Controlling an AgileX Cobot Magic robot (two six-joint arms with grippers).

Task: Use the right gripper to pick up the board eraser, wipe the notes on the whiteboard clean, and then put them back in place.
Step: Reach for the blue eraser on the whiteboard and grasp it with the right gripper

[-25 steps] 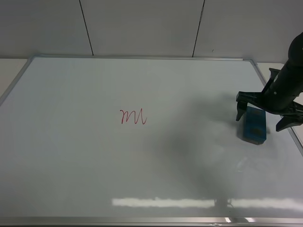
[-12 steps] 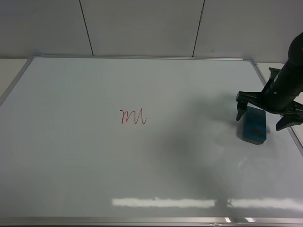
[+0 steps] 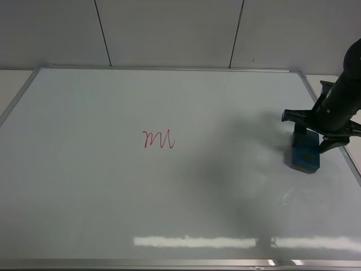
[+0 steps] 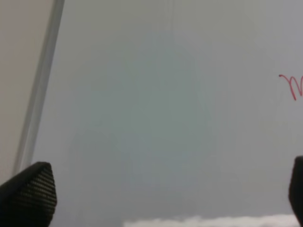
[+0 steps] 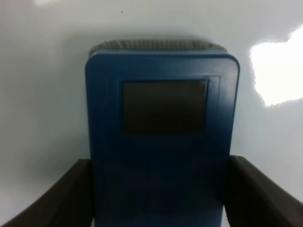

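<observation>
The whiteboard [image 3: 101,192] lies flat and fills most of the exterior view. The notes [image 3: 158,139], a red cursive scribble, sit left of its middle, and their edge shows in the left wrist view [image 4: 293,86]. The teal-blue board eraser [image 3: 306,153] rests on the board near the right frame. My right gripper [image 3: 312,139] is shut on the board eraser, its dark fingers [image 5: 61,198] pressed against both long sides of the blue block [image 5: 161,118]. My left gripper [image 4: 161,198] is open above bare board, with only its two fingertips showing at the frame's corners.
The silver frame [image 3: 169,68] borders the board, with a pale tabletop beyond its corners and a grey panelled wall [image 3: 169,31] behind. A bright light reflection [image 3: 192,241] runs along the board's near side.
My right gripper's fingers have closed in from a wide spread onto the sides of the board eraser. The notes and the left arm have not changed.
</observation>
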